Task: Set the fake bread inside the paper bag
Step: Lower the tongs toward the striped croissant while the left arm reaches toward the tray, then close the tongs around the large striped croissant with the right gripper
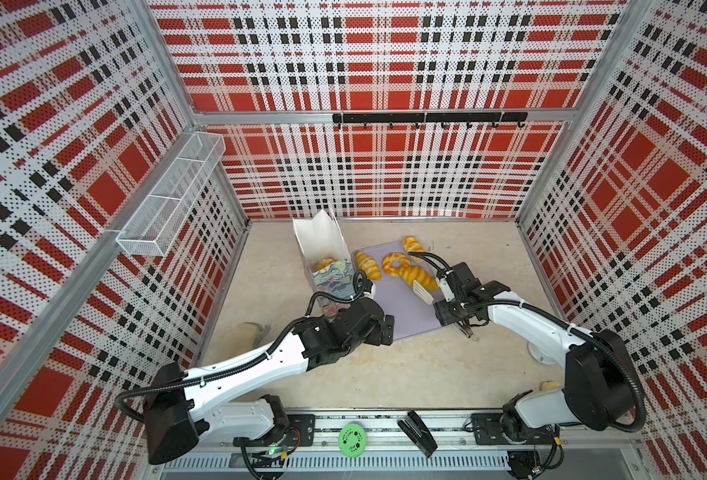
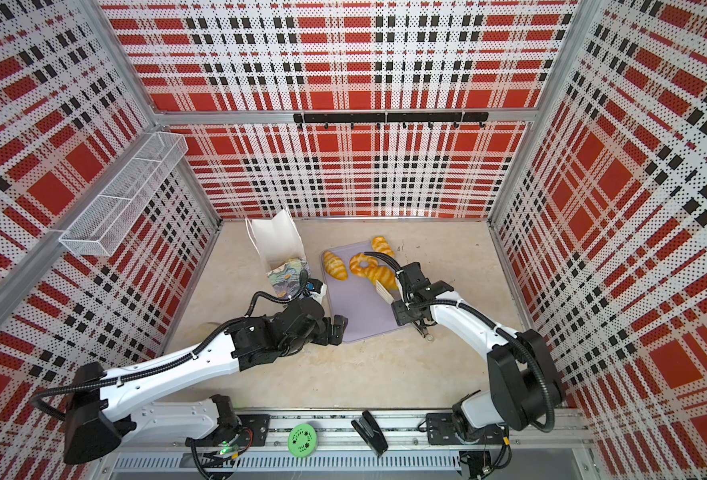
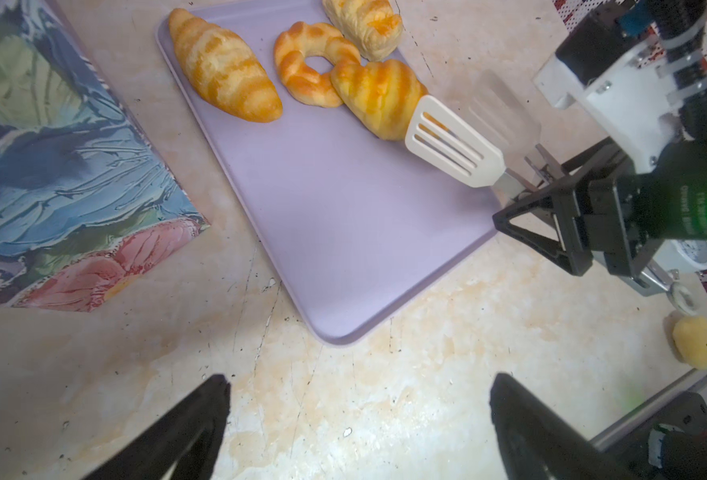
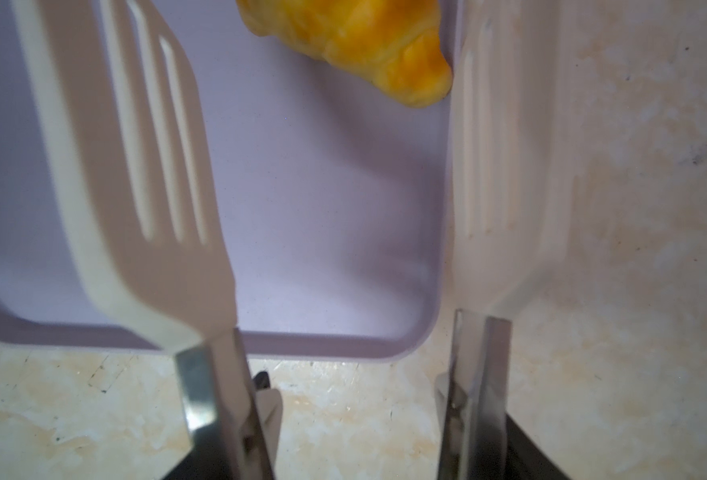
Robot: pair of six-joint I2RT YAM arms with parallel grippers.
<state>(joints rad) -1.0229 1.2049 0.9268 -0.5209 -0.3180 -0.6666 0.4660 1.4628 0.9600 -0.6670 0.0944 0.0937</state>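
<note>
In both top views the left arm stretched from the near rail across the table (image 1: 385, 374), forearm low. The left gripper (image 1: 386, 330) hovered at the near left corner of the lavender tray (image 1: 401, 320), just in front of the paper bag (image 1: 322, 245). The right arm angled in from the right, elbow high and wrist turned down over the tray's right edge. The right gripper (image 1: 447, 312) clasped a pair of tongs (image 1: 422, 291), whose white slotted blades pointed at the fake bread (image 2: 379, 274).

Four pieces lay at the tray's far end: a croissant (image 1: 367, 265), a ring (image 1: 395, 262), a striped bun (image 1: 418, 277) touching the ring, and a fourth pastry (image 1: 412, 245) at the far corner. A fifth piece (image 1: 325, 263) showed inside the bag, which stood open just beside the tray's left edge.

Red, black and white plaid walls (image 1: 385, 62) enclosed the cell. A wire basket (image 1: 169, 195) hung on the left wall and a black hook rail (image 1: 426, 117) on the back one. A stapler (image 1: 418, 432) and a green disc (image 1: 352, 439) lay by the near rail.

In the left wrist view the left gripper's (image 3: 360, 415) jaws stood wide apart above bare table, nothing between them. Beyond lay the tray (image 3: 343, 228) and the bag's painted side (image 3: 52, 166). The right gripper (image 3: 568, 224) was closed on the tongs' metal arms, with one blade (image 3: 451, 141) at the bun's end. A pale yellow lump (image 3: 696, 340) sat on the table.

In the right wrist view the tongs' (image 4: 136, 166) blades were spread, one over the tray (image 4: 322, 208) and the other along its rim. The bun's tip (image 4: 385, 54) lay between them, close to the rim-side blade; whether it touched could not be told.
</note>
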